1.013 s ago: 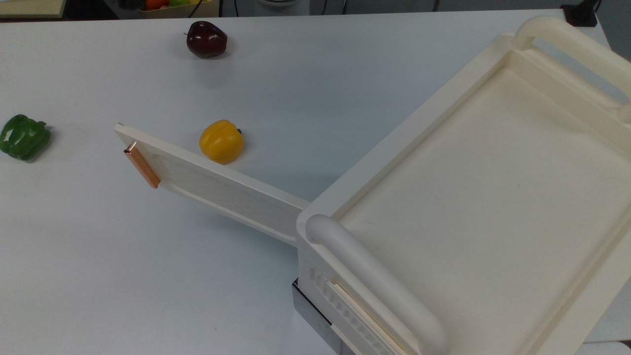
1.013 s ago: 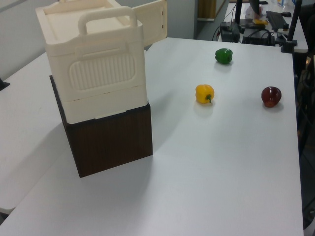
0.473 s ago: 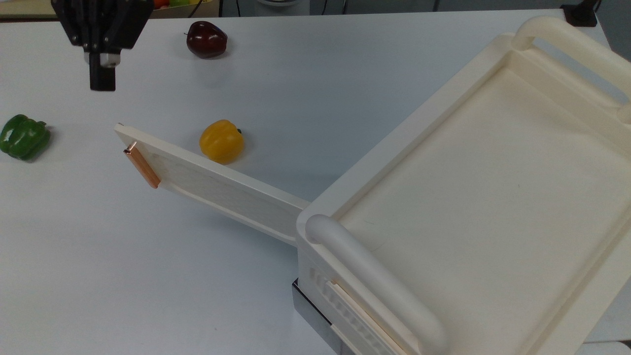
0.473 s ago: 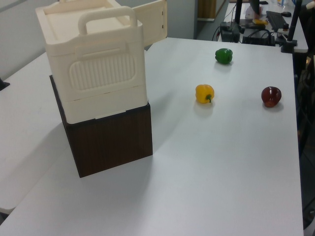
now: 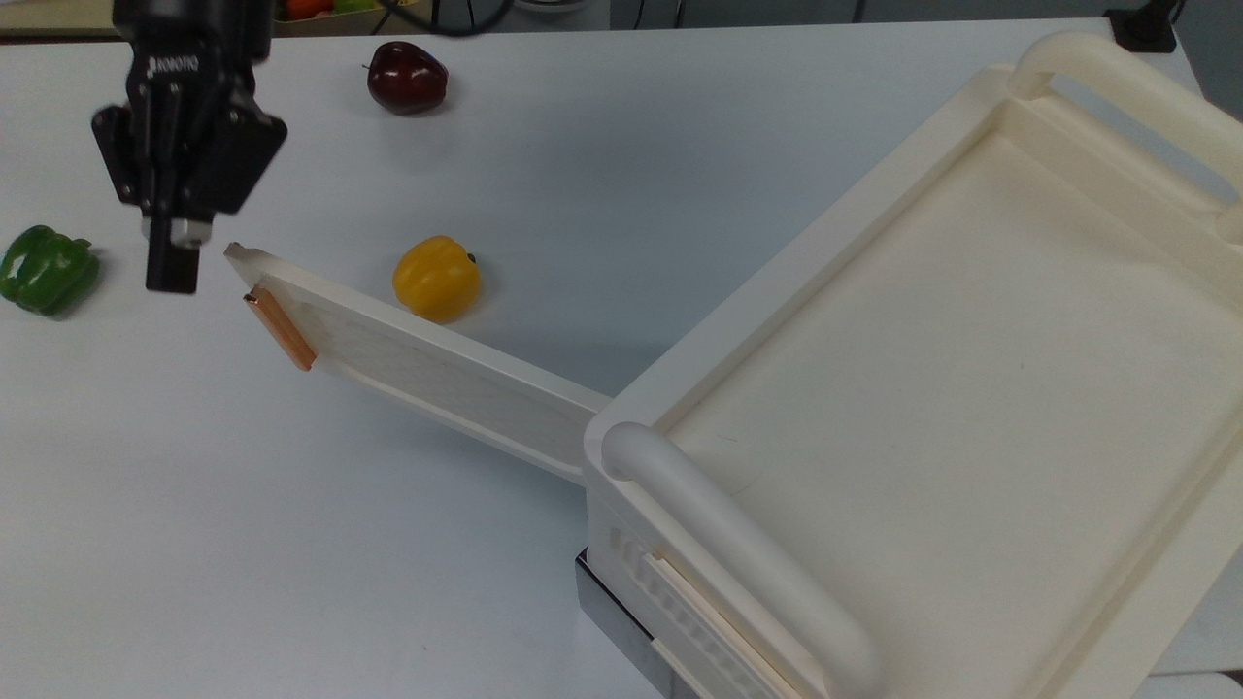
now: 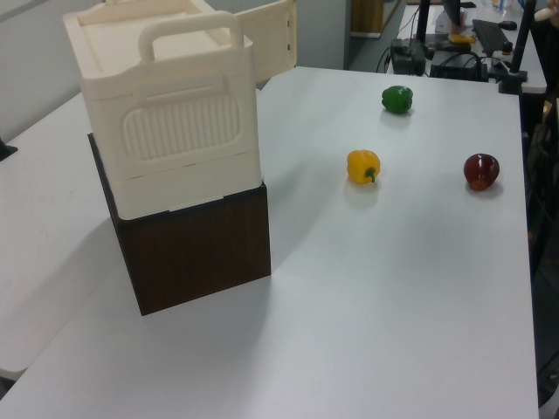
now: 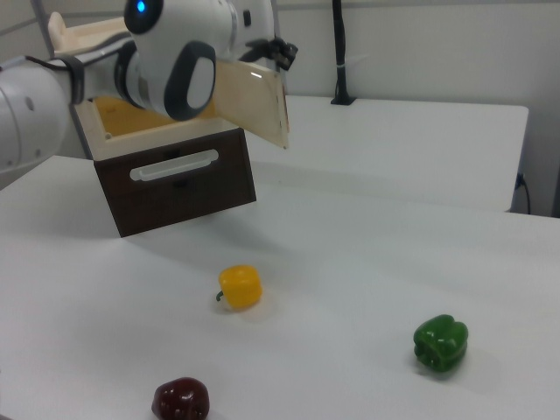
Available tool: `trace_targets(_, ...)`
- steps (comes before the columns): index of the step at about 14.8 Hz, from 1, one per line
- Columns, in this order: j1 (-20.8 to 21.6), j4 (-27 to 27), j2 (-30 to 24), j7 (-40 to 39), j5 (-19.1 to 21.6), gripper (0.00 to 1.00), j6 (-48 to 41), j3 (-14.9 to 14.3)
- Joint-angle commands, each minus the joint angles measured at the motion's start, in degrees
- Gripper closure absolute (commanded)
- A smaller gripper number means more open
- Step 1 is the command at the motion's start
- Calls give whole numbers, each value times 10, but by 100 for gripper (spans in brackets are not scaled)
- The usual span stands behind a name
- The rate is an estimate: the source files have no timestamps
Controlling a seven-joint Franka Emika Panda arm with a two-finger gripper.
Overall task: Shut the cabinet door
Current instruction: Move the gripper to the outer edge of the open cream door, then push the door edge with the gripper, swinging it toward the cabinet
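Your gripper [image 5: 172,270], jaws clenched on nothing, hangs just beside the free end of the open cabinet door [image 5: 427,369], positioned to push it

white tables in a lab room, plain pale walls.

main table [image 6: 410,288] white, matte, evenly lit, soft shadows. in the left view a second white table [image 6: 39,218] sits at the left view's left, a narrow gap between it and the main one; a desk with cluttered gear [image 6: 472,39] and black stands behind at the top right, grey wall [image 6: 26,52] at the top left. in the right view another white table [image 7: 420,149] stands behind, a black pole [image 7: 339,52] rising from it against a pale wall [image 7: 437,48]. in the top view a dark strip [image 5: 738,10] runs past the table's far edge.
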Motion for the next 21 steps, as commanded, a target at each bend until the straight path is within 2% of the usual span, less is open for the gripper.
trace_targets(1, 8, 15, 16, 11, 2, 100, 4, -2)
trace_targets(3, 7, 11, 4, 11, 6, 100, -35, -1)
trace_targets(6, 4, 18, -14, 7, 30, 100, -187, -3)
trace_targets(10, -11, 19, -47, -56, 153, 100, -355, -4)
trace_targets(13, -17, 34, -58, -67, 190, 100, -470, -4)
trace_targets(16, -11, 34, -58, -65, 220, 100, -510, -3)
trace_targets(21, -5, 34, -58, -35, 281, 100, -519, 0)
